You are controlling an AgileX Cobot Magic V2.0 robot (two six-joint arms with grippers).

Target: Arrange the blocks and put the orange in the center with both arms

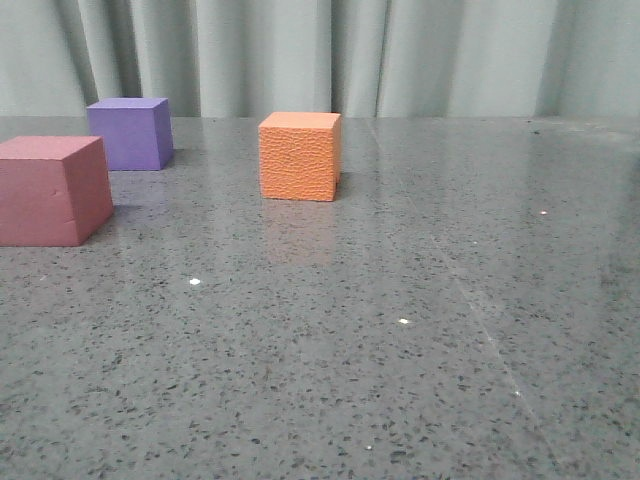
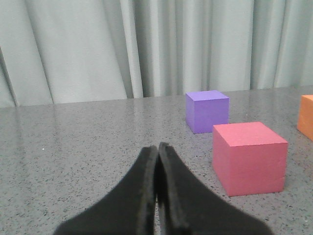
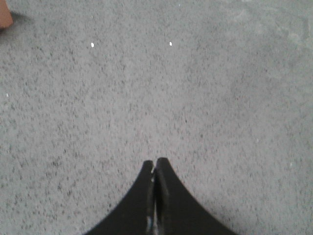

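- Orange cube (image 1: pixel 299 156) stands on the speckled grey table (image 1: pixel 400 380), near mid-table in the front view, well apart from both grippers.
- Purple cube (image 1: pixel 129 133) sits further back on the left; pinkish-red cube (image 1: pixel 52 190) sits nearer the camera at the left edge. Neither touches the other or the orange one.
- Left gripper (image 2: pixel 157 149): jaws clenched together, nothing between them. Pinkish-red cube is near its tip in the wrist view, purple behind it.
- Right gripper (image 3: pixel 155 164): jaws likewise pressed closed, empty, over bare table; only a corner of the orange cube shows at the frame edge.
- Handling judgement: cubes look like matte foam, so probably light and slightly compressible. Pebbly skin on the orange one should give good friction.
- Grip point: two opposite flat side faces, around mid-height, fingers square to the faces. Squeezing a corner would likely twist it.
- Jaws must open wider than a cube face first.
- Risk: light block may slide if nudged on approach.
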